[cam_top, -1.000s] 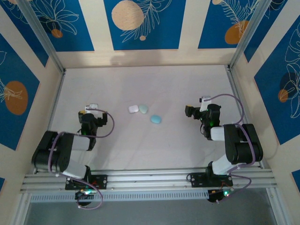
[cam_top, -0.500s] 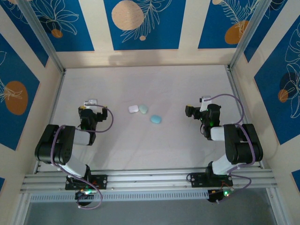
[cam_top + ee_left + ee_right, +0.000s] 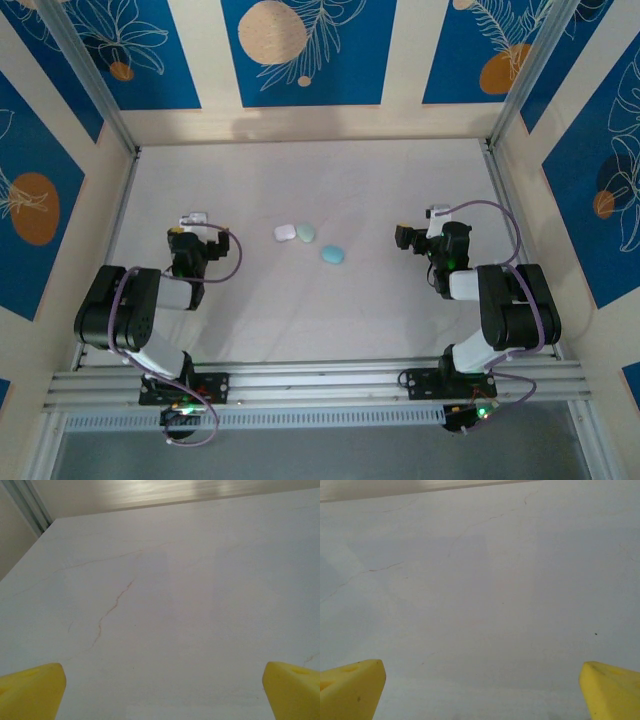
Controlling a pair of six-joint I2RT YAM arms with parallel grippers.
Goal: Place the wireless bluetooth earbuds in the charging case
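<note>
Top external, earbuds (image 3: 306, 233) between the arms, well apart

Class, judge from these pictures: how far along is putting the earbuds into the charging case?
Done: nothing visible. The white piece, pale teal piece and blue piece lie in the middle, well away from both arms, too small to tell earbud from case. In hand: nothing; the left gripper and right gripper are open and empty over the bare table. Left: every pick and insertion.
</note>
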